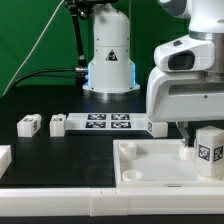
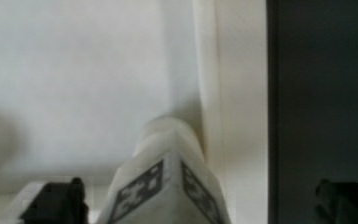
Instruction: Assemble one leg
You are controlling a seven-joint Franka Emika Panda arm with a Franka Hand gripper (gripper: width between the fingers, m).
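Small white plastic leg [image 1: 208, 146] w/ a b/w square marker on its face stands at approx 4 o'clock in the exterior view. It sits on the large white square panel [image 1: 150, 168] w/ round corner sockets, close to the panel's edge on the exterior view's right. The gripper [image 2: 197, 203] hangs right over it. In the wrist view its dark fingers [image 2: 51, 200] sit wide apart w/ the leg btwn them. There is a clear gap btwn the leg and one finger. The other finger is just beside the leg, and contact there can't be told. So jaws are wide, nothing clamped. The panel lies flat on the black table [image 1: 60, 150], taking up the 4 to 6 o'clock part of the exterior view. The marker board [image 1: 100, 122] lies flat near the centre of that view. Two spare blocks [image 1: 30, 125] of the same kind sit at approx 9 o'clock, just off the board's end. A third sits at the board's other end, toward 3 o'clock, near the panel's far rim. The white robot base [image 1: 110, 50] w/ a blue glow is at 12 o'clock, w/ a green backdrop [image 1: 30, 30] at 10 o'clock.
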